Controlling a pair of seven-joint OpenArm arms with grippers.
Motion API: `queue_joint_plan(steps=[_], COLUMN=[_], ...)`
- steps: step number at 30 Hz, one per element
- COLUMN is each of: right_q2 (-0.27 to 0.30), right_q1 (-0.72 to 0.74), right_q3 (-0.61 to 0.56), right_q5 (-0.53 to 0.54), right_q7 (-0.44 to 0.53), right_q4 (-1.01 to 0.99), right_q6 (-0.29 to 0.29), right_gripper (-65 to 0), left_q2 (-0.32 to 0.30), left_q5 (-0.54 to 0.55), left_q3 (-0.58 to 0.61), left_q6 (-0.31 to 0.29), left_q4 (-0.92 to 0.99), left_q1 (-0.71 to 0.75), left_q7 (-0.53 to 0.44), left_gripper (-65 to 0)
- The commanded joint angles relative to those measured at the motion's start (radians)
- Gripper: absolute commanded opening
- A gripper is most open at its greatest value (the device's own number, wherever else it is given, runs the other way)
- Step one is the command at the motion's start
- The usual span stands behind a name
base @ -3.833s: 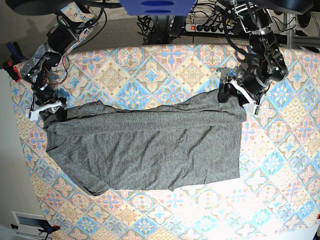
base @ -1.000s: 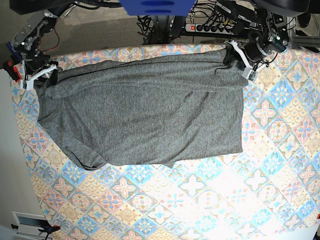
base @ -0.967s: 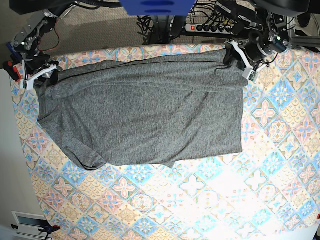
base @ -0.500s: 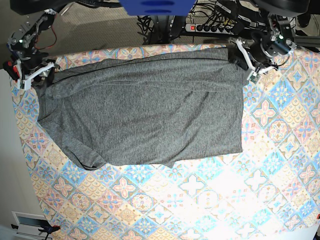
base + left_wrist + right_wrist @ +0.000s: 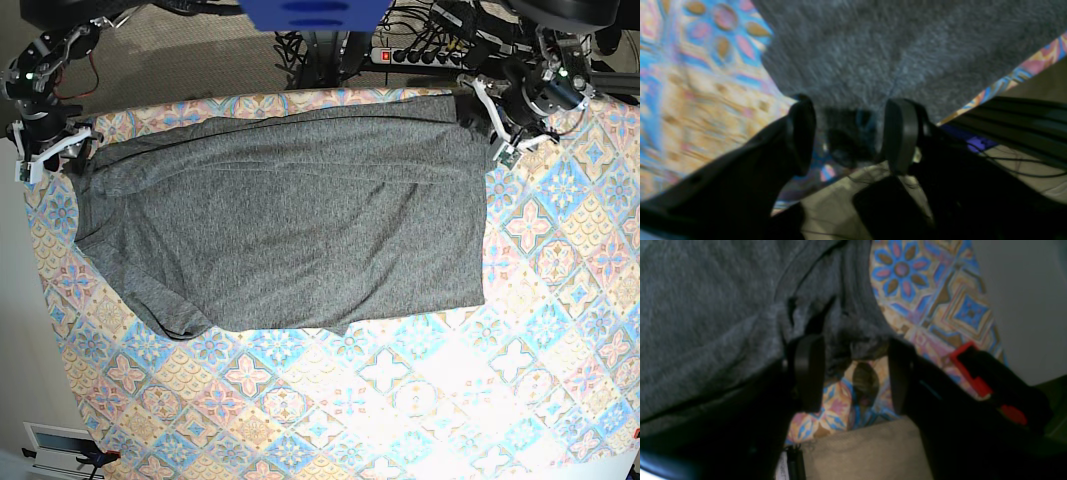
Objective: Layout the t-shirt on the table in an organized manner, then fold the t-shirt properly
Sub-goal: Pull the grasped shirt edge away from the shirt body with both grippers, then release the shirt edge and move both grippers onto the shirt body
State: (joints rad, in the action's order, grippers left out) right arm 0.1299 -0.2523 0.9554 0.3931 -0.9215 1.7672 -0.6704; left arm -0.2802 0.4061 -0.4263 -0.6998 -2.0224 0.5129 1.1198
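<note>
In the base view, one t-shirt [image 5: 290, 215] is lying spread across the far half of the one table [image 5: 420, 400], its upper edge running along the table's far edge. Two arms are reaching to the shirt's two upper corners: the left gripper [image 5: 492, 118] is sitting at the corner on the view's right, the right gripper [image 5: 52, 155] at the corner on the view's left.

In the left wrist view, the left gripper [image 5: 848, 133] is showing two dark fingers [image 5: 902, 133] standing spread apart, with nothing pinched between them; the grey t-shirt [image 5: 893, 50] is lying just beyond their tips on the table [image 5: 700, 86].

In the right wrist view, the right gripper [image 5: 850, 373] is likewise standing spread, two fingers [image 5: 808, 371] apart; a bunched corner of the t-shirt [image 5: 716, 306] is lying below the gap, unclamped, on the table [image 5: 923, 296].
</note>
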Motion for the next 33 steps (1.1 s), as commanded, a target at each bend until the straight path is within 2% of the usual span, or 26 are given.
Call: queue_joint_plan(steps=[1, 5, 9, 12, 14, 18, 21, 24, 27, 31, 33], right_q2=[0.017, 0.017, 0.021, 0.024, 0.026, 0.053, 0.086, 0.121, 0.178, 0.248, 0.264], right_q1=[0.000, 0.000, 0.003, 0.060, 0.129, 0.249, 0.351, 0.411, 0.454, 0.512, 0.565], right_q3=[0.004, 0.004, 0.004, -0.003, -0.028, -0.168, -0.269, -0.342, -0.416, -0.528, -0.588], right_q5=[0.011, 0.011, 0.010, 0.005, -0.046, -0.263, -0.362, -0.374, -0.375, -0.375, -0.377], right_q7=[0.017, -0.014, -0.031, -0.031, -0.034, -0.029, 0.022, 0.098, 0.187, 0.345, 0.413], right_q4=[0.020, 0.020, 0.017, 0.009, 0.009, 0.001, -0.056, -0.161, -0.330, -0.553, -0.651], right_q6=[-0.001, -0.001, -0.001, -0.001, -0.001, -0.004, -0.007, -0.007, -0.007, -0.007, -0.007], right_gripper=[-35.9, -35.9, -35.9, -35.9, -35.9, -35.9, -35.9, -35.9, -35.9, -35.9, -35.9], left_q2=[-0.009, -0.020, -0.078, -0.089, -0.084, -0.026, 0.014, 0.057, 0.077, 0.081, 0.081], left_q5=[0.017, 0.093, 0.235, 0.293, 0.305, 0.290, 0.202, 0.092, -0.002, -0.025, -0.025], left_q3=[-0.004, -0.003, -0.004, -0.006, -0.006, -0.001, 0.001, 0.001, 0.002, 0.002, 0.001], left_q6=[0.002, 0.002, 0.002, 0.002, 0.002, 0.002, 0.002, 0.002, 0.088, 0.101, 0.101], left_q4=[-0.025, -0.031, -0.030, -0.028, -0.028, -0.016, -0.004, 0.022, 0.041, 0.071, 0.087], left_q1=[-0.006, -0.010, -0.012, -0.053, -0.098, -0.245, -0.337, -0.397, -0.434, -0.442, -0.442], left_q7=[-0.020, -0.020, -0.022, -0.056, -0.080, -0.077, -0.077, -0.086, -0.086, -0.086, -0.086], left_gripper=[-31.9, -31.9, -31.9, -31.9, -31.9, -31.9, -31.9, -31.9, -31.9, -31.9, -31.9])
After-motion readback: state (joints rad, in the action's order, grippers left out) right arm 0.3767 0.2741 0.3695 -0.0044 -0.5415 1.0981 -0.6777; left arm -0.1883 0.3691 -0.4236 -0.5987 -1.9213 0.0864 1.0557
